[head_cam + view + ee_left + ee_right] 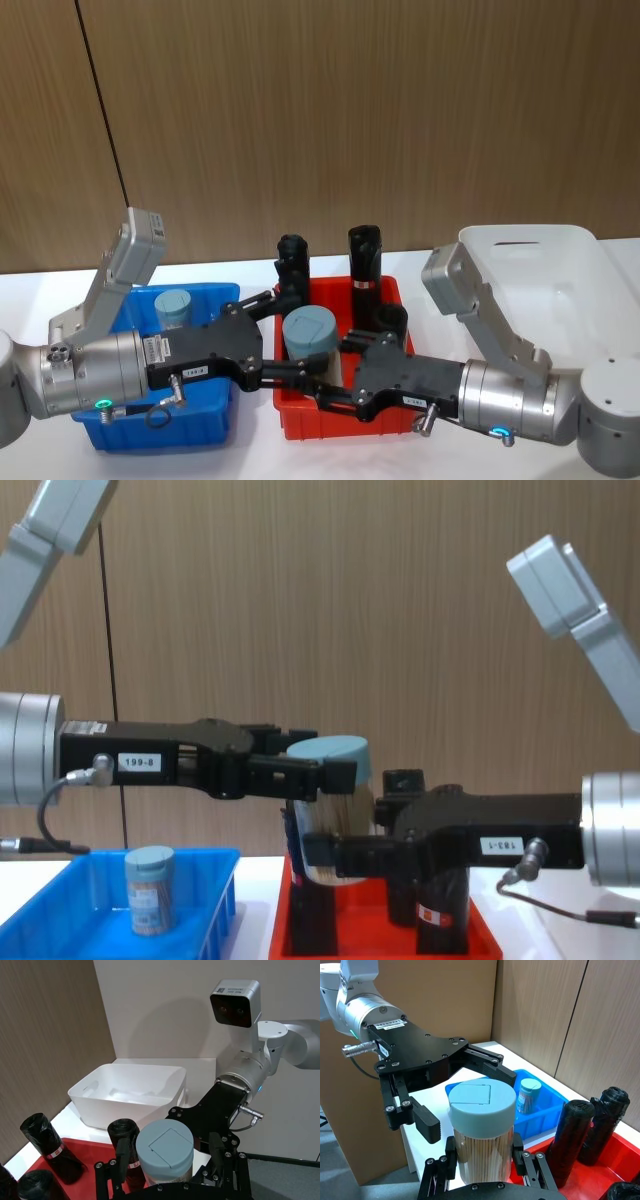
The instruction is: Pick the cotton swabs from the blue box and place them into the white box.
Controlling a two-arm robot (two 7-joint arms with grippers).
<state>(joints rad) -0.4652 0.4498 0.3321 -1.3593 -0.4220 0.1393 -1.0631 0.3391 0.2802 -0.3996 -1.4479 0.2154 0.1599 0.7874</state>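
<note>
A jar of cotton swabs (308, 333) with a grey-blue lid hangs above the red tray, between my two grippers. My right gripper (330, 372) is shut on the jar's lower body (482, 1150), its fingers pressed against both sides. My left gripper (285, 340) is open around the jar's top, its fingers (427, 1124) standing clear of the lid (165, 1147). A second jar of cotton swabs (173, 307) stands upright in the blue box (215, 415) at the left. The white box (560, 275) sits at the far right, with nothing visible in it (100, 1105).
A red tray (300, 420) lies between the two boxes, holding upright black rolls (365, 260) with red-and-white labels. Those rolls stand just behind and beside the held jar. A wooden wall closes the back of the white table.
</note>
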